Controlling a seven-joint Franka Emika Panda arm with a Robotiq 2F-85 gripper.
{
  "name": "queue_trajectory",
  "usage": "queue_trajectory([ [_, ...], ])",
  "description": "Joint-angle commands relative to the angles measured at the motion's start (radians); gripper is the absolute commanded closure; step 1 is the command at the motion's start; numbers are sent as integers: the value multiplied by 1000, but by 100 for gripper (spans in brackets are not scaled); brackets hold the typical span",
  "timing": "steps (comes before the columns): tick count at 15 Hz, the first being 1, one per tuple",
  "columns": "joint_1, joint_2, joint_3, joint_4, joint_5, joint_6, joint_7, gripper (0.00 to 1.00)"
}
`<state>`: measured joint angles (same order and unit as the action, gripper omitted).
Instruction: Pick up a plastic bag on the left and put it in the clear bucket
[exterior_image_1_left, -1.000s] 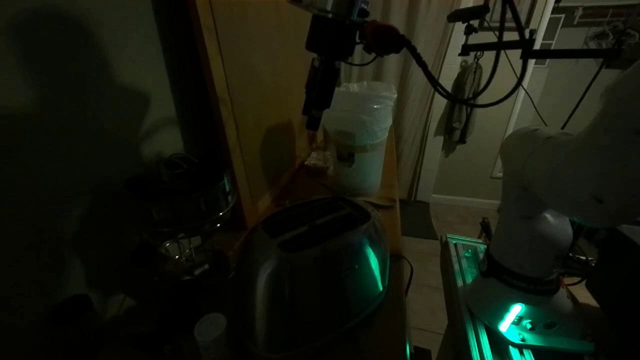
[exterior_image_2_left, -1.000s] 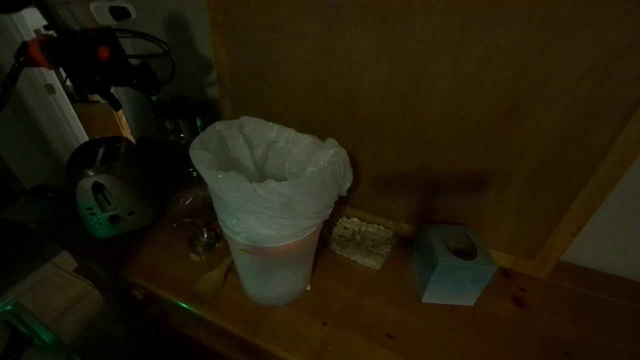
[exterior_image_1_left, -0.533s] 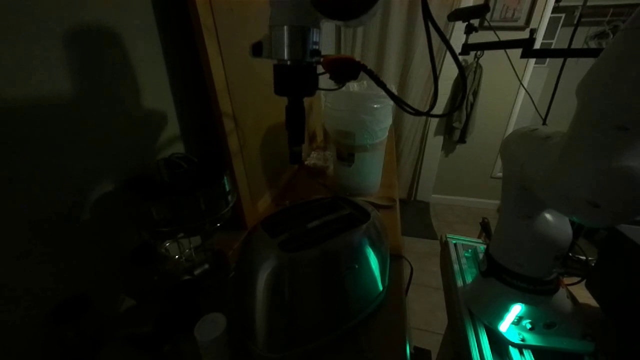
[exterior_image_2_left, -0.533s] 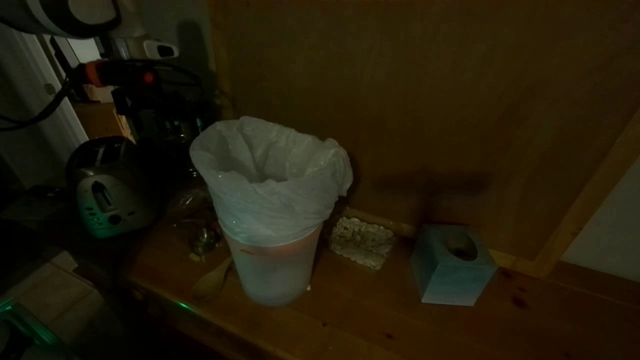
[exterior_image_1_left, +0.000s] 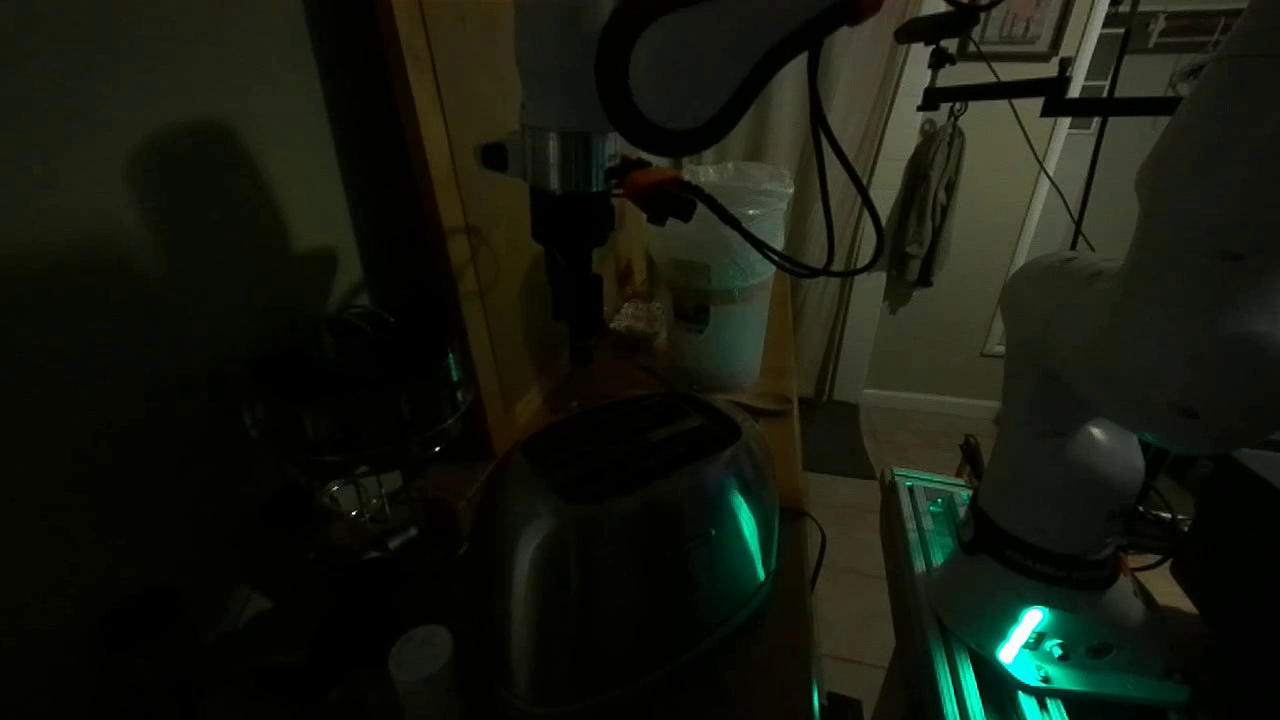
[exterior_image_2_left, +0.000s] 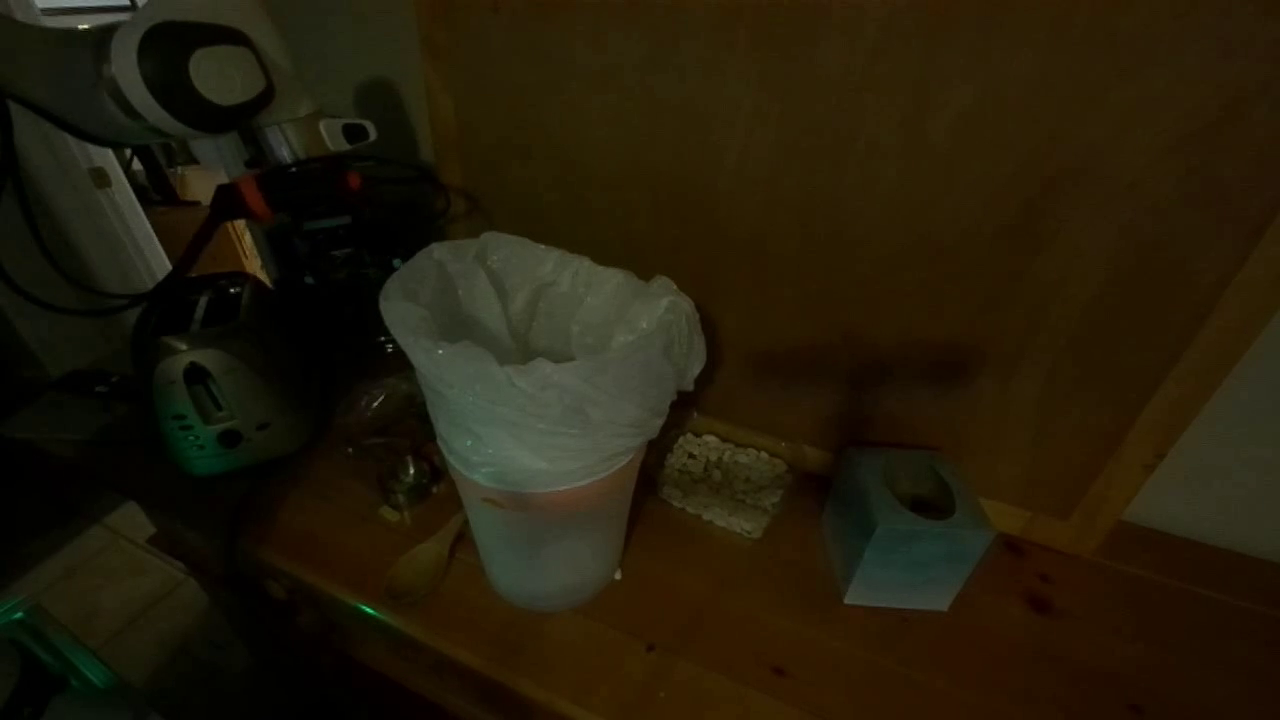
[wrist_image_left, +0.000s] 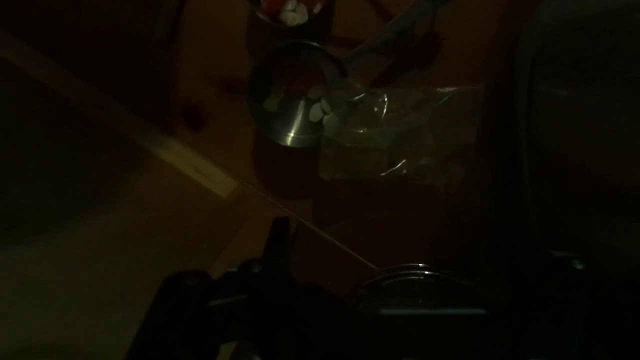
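In an exterior view, the gripper (exterior_image_1_left: 581, 345) is hanging near the toaster (exterior_image_1_left: 640, 560), too dark to tell whether spread or together; the plastic bag (wrist_image_left: 400, 135) is lying between toaster and lined clear bucket (exterior_image_2_left: 550, 560), a metal bowl (wrist_image_left: 295, 97) crowding it.

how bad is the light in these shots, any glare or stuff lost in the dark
Dim in all three views; in an exterior view, green light glares on the toaster, a shadow darkens the wall and the claw is near-black; in an exterior view, the clear bucket stands out pale; in the wrist view, streaks glint on the plastic bag.
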<state>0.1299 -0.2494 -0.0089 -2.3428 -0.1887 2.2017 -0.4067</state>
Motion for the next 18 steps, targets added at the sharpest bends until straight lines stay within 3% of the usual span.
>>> queue_trajectory([
  [1, -7, 4, 6, -71, 4, 126, -50, 0],
  [8, -8, 54, -1, -153, 13, 244, -98, 0],
  [18, -20, 195, 2, -127, 31, 344, -188, 0],
])
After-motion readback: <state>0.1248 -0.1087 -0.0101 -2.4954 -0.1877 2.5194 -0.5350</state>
